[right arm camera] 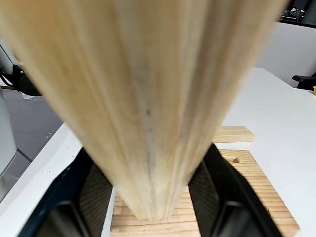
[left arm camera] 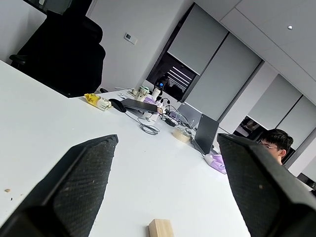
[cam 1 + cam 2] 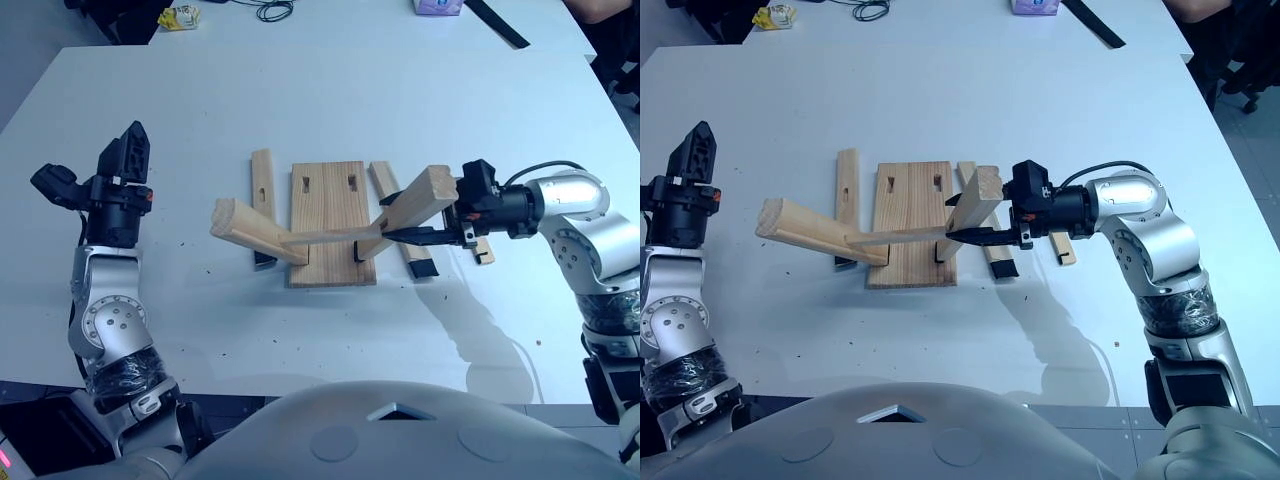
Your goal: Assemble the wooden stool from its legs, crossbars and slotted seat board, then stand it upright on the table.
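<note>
White table [image 3: 400,100]: stool partly joined, one leg pinched in my right gripper [image 3: 405,218].
My right gripper's fingers press on both sides of the held leg [image 3: 425,195], which tilts above the table. A crossbar [image 3: 325,237] runs from that leg out past my fingertips to a second leg [image 3: 250,230]. The slotted seat board [image 3: 325,200] lies flat beneath the crossbar, just ahead of the right gripper. A loose leg [image 3: 262,180] lies at the board's left side. My left gripper [image 3: 125,155] is raised, well apart from all parts, its pads [image 2: 84,182] spread wide.
</note>
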Available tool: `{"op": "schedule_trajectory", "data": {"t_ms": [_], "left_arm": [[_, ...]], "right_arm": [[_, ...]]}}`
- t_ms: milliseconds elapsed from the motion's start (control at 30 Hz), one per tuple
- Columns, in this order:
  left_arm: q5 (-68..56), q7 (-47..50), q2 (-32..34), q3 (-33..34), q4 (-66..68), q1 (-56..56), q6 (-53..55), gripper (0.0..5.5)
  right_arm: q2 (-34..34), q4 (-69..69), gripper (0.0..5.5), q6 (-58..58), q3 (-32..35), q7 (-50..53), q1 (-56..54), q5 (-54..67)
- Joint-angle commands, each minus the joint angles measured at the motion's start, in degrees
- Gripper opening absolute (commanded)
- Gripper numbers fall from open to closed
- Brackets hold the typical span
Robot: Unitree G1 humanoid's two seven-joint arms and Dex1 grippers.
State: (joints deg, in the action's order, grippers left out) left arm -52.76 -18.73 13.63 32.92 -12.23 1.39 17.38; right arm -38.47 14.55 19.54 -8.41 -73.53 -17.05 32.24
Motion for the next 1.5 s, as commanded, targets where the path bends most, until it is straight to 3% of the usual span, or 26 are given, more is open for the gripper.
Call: {"op": "schedule_trajectory", "data": {"t_ms": [33, 300, 533, 933, 1500], "left_arm": [[0.13, 0.92, -0.99, -0.16, -1.44, 1.3, -0.76, 3.74], [-2.26, 3.07, -1.56, -1.79, -6.57, 2.52, 1.57, 3.74], [-7.16, 5.04, 2.67, -4.05, -16.5, 1.62, 6.87, 3.74], [-9.76, 8.79, 8.01, -11.56, -30.5, -0.64, 10.0, 3.74], [-4.83, 14.04, 2.68, -20.4, -30.92, -2.5, 6.93, 3.74]], "right_arm": [[-1.32, 0.08, 2.05, -0.66, 0.63, 0.22, -0.8, -1.85], [-2.18, 4.16, 2.05, -5.86, 0.37, 2.64, 3.49, -6.22], [-2.23, 6.58, 2.05, -4.4, -0.2, 4.91, 5.42, -5.31], [-3.48, 3.54, 2.05, 2.6, -2.22, 5.23, -0.88, -4.92], [-3.97, 3.15, 2.05, 4.22, -7.22, 4.26, -5.41, -7.72]]}}
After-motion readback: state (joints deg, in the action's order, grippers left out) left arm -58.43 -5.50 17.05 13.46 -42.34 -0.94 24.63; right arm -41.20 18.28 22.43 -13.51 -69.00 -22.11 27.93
